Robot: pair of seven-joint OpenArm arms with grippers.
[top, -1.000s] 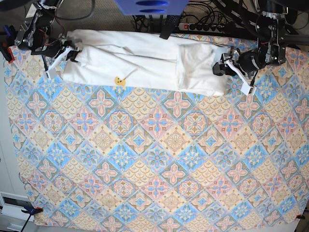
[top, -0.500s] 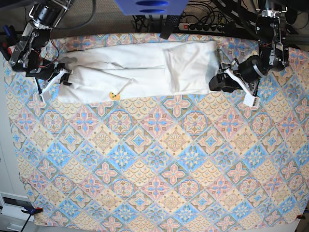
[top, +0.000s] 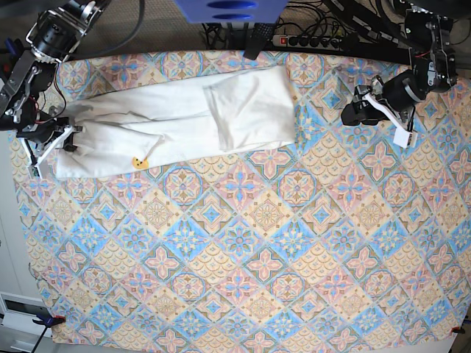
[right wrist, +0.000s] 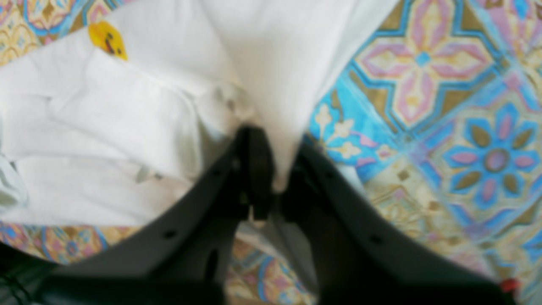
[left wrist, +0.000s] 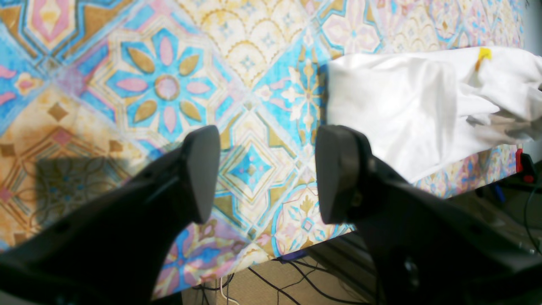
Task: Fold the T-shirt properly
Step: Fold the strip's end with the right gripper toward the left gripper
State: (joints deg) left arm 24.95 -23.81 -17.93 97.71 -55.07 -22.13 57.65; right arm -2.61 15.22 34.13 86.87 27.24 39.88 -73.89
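T-shirt [top: 176,121] lies 9 o'clock of left end effector [top: 352,112], agape, apart | right end effector [right wrist: 271,169] apparently pinches its blurred edge | bench [top: 243,250]

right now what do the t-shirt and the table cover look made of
T-shirt: soft matte white knit, likely cotton, since it creases and drapes limply from the right pincer. Table cover: printed tile pattern lying flat and smooth; possibly cloth or vinyl, hard to tell.
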